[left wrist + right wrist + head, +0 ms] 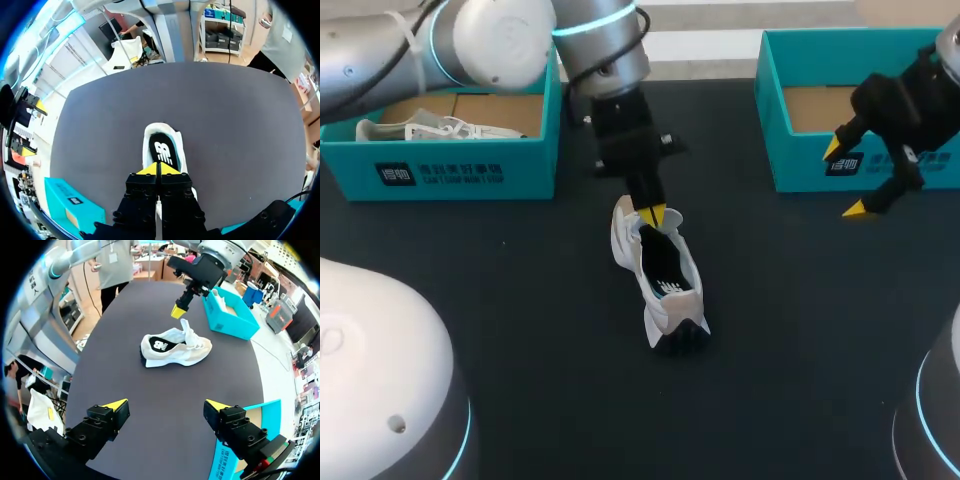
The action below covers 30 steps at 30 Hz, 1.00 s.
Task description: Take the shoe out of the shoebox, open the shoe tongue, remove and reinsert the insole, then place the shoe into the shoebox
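Left arm (470, 40): comes in from my upper left and reaches past the middle of the head view, with the wrist pointing steeply down. Left gripper (653, 215): well above the table, yellow tips pressed together, and its own wrist view shows no gap. Nothing is pinched between them.

Right arm (910, 100): comes in at the far right, wrist angled down and inward. Right gripper (844, 178): held higher than the left and well apart from it, fingers spread wide with the fingertips (115, 405) far from each other.
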Each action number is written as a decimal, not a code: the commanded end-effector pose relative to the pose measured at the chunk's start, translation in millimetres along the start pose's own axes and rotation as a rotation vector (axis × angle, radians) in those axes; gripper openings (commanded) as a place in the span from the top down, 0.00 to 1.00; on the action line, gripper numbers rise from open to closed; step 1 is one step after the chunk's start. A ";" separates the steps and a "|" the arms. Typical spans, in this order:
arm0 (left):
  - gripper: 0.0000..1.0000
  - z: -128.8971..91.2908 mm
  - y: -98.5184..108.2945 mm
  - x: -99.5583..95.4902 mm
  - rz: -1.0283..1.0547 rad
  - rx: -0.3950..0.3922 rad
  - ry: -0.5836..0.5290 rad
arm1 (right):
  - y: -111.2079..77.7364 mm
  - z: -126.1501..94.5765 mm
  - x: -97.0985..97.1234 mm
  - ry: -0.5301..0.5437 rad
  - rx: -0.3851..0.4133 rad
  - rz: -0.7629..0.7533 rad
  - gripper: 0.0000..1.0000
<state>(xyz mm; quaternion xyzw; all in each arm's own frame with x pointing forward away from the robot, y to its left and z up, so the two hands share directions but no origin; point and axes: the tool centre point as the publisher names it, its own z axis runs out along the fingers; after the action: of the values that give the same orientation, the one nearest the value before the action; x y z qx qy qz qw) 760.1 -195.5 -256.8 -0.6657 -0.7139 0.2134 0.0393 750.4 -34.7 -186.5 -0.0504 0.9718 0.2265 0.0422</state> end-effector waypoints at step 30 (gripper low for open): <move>1.00 73.5 24.5 2.1 -0.073 -0.224 0.096 | 0.0 0.5 -0.4 0.001 0.002 0.000 0.00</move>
<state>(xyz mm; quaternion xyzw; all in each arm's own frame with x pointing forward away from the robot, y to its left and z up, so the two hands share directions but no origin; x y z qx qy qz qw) 757.5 -206.5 -327.6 -0.6509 -0.7518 0.1052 0.0091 750.1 -35.2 -186.4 -0.0509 0.9716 0.2270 0.0425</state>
